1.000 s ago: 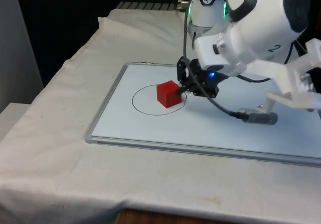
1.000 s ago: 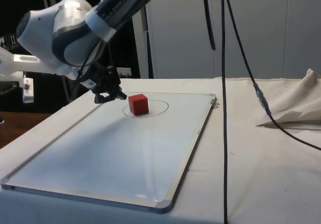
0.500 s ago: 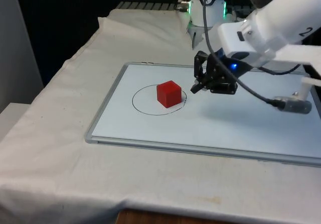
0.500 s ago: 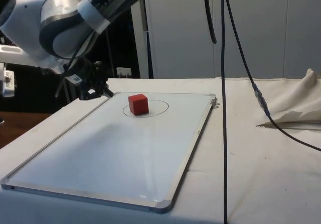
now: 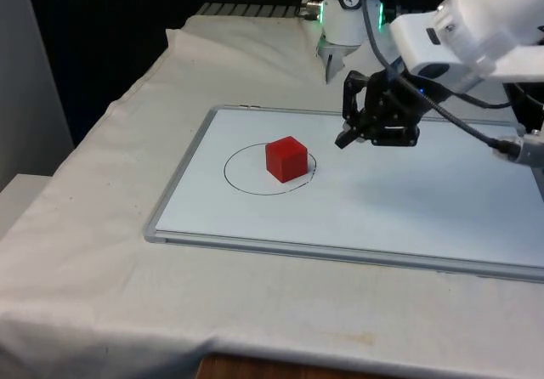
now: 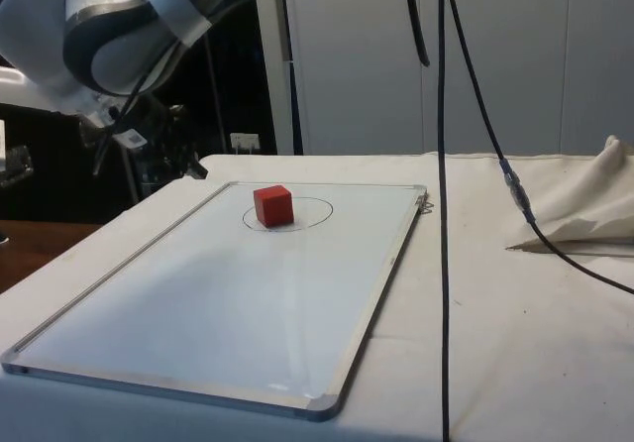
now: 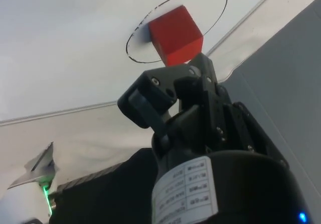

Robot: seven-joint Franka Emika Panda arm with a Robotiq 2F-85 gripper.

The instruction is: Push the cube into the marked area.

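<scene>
The red cube (image 5: 286,159) rests on the whiteboard (image 5: 382,209), inside the drawn circle (image 5: 249,175) and close to its rim on the front view's right. My gripper (image 5: 342,141) hovers well above the board, some way off the cube towards the front view's right, touching nothing. Its fingers are shut and hold nothing. From the side, the cube (image 6: 272,205) sits in the circle (image 6: 313,209) and the gripper (image 6: 194,169) is off beyond the board's edge. In the wrist view the shut gripper (image 7: 183,76) points at the cube (image 7: 175,34) in the circle (image 7: 208,8).
The whiteboard (image 6: 248,303) has a raised metal frame with a small clip (image 6: 426,202) on one edge. A black cable (image 6: 441,264) hangs down over the cloth, beside crumpled cloth (image 6: 584,214). Another cable with a grey plug (image 5: 520,146) runs in front of the arm.
The gripper has drawn back from the cube's side towards the front view's right and risen slightly. The cube has stayed where it was in the circle.
</scene>
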